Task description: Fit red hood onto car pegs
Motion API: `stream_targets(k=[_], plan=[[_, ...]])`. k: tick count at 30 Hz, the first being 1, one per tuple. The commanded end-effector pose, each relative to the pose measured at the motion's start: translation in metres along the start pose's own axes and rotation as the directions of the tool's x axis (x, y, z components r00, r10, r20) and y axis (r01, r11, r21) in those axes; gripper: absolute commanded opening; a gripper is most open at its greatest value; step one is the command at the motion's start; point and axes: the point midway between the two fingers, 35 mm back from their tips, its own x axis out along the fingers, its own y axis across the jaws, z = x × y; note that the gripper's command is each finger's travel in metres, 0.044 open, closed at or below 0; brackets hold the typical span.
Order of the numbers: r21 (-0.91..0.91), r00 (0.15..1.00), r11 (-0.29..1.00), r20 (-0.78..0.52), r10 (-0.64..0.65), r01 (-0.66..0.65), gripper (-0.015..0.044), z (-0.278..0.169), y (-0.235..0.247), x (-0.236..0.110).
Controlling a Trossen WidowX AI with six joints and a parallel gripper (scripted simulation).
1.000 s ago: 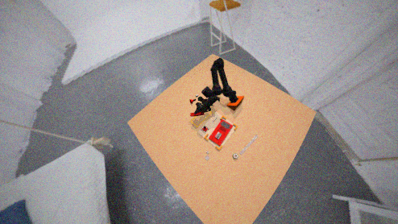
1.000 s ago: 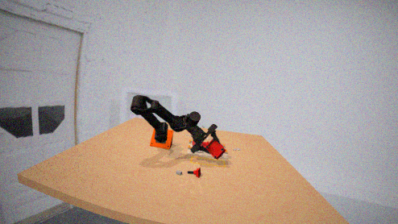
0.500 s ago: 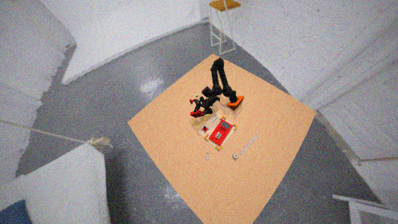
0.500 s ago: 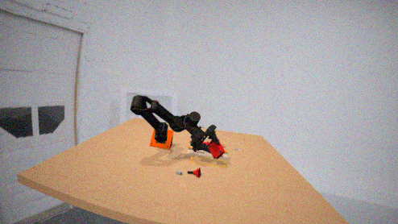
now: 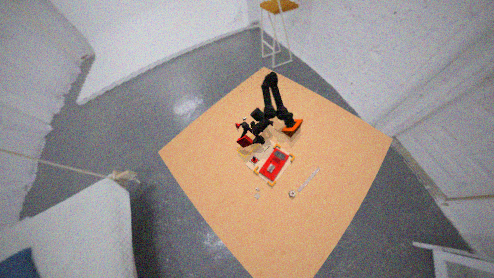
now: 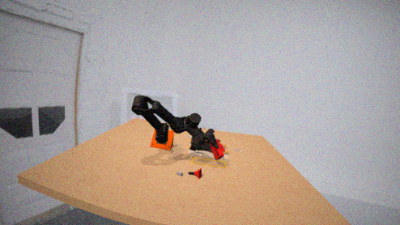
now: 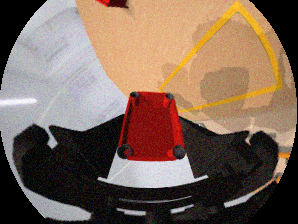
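Note:
My gripper (image 5: pixel 248 136) (image 6: pixel 212 146) (image 7: pixel 152 117) is shut on the red hood (image 5: pixel 244 141) (image 6: pixel 219 150) (image 7: pixel 152 124). It holds the hood in the air, tilted, above the table. In the wrist view the hood's dark corner bosses show between the two black fingers. The car chassis (image 5: pixel 273 163) is red with a darker block on top. It sits in a pale jig (image 5: pixel 285 168) with orange corners, just to the right of the hood in the top view. In the exterior view the arm and hood hide most of the car. The pegs are too small to see.
A yellow outline (image 7: pixel 265 42) (image 6: pixel 211 165) is marked on the table below the hood. A small red and black tool (image 6: pixel 197 173) lies nearby, beside a small grey part (image 6: pixel 180 173). A grey strip (image 5: pixel 308 180) and small parts (image 5: pixel 291 193) lie past the jig. The orange arm base (image 5: pixel 292 127) (image 6: pixel 162 142) stands behind.

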Motion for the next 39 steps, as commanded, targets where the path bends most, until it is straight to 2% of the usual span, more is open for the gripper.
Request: stream_targets(k=[1, 12, 24, 30, 39], plan=[[0.115, 1.000, 0.993, -0.006, 0.001, -0.001, 0.0000, 0.001, -0.002, 0.001], [0.427, 1.000, 0.904, -0.006, 0.001, 0.001, 0.0000, 0.010, -0.014, 0.005], [0.703, 1.000, 0.711, -0.006, 0.001, 0.003, 0.0000, 0.029, -0.036, 0.010], [0.658, 1.000, 0.753, -0.007, 0.008, -0.001, 0.0000, 0.024, -0.030, 0.010], [0.679, 1.000, 0.734, -0.015, 0.015, -0.001, 0.0236, 0.024, -0.030, 0.010]])
